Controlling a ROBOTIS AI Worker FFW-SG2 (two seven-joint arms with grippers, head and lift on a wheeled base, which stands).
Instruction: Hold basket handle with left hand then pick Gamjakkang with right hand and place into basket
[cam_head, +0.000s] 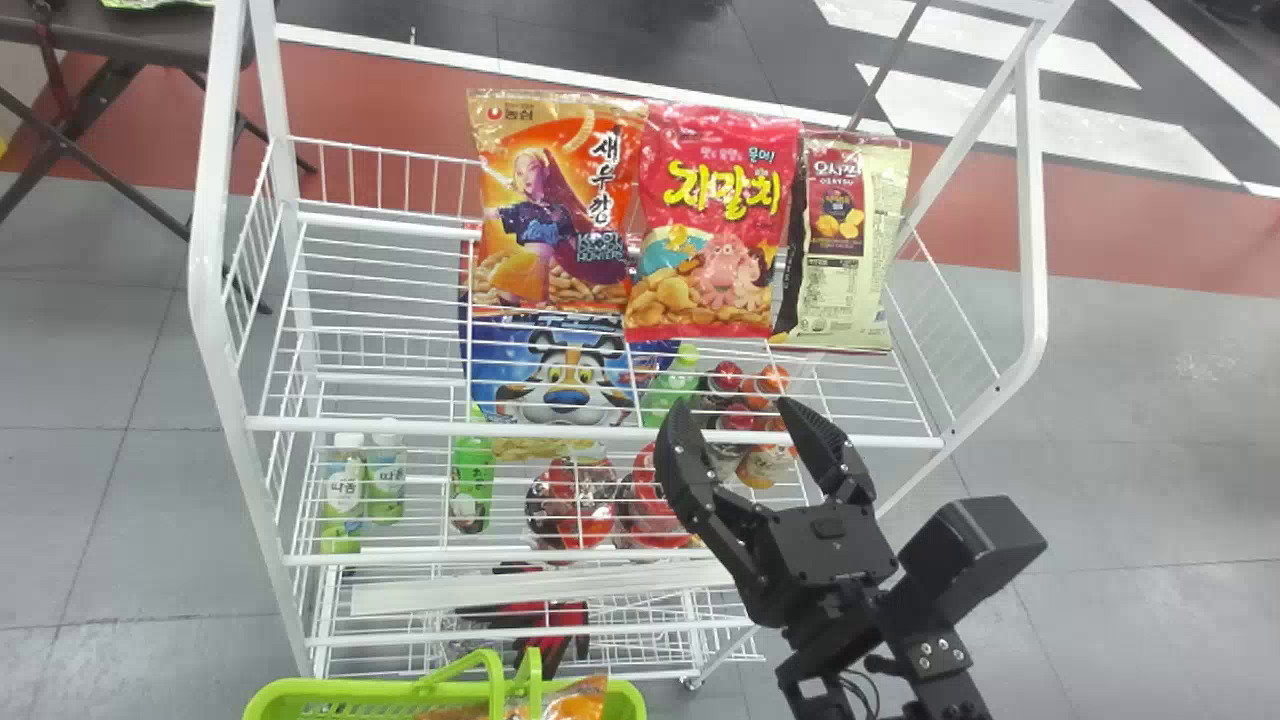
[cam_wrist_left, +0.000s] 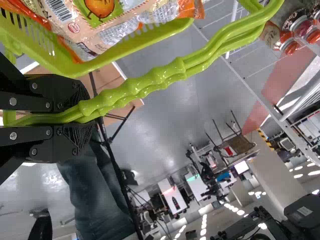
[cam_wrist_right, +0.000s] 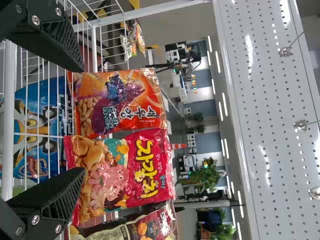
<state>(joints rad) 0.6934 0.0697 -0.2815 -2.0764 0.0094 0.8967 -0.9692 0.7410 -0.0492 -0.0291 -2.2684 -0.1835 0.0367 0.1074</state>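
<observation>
Rack (cam_head: 400, 428) ahead, green basket (cam_head: 275, 692) at its near side. Red bag (cam_head: 710, 225), labelled Jagalchi, upright mid-row, top shelf. Right hand (cam_head: 732, 405) nearer, spread, bag-front near lower end. Left hand (cam_wrist_left: 82, 117) pinching basket handle (cam_wrist_left: 165, 75).

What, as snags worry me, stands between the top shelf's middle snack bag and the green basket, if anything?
The top shelf's front rail crosses between the middle bag and the basket; it looks low, so a lift should probably clear it.

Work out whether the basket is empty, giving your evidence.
Not empty: in the left wrist view, at least one bag lies inside the basket.
</observation>
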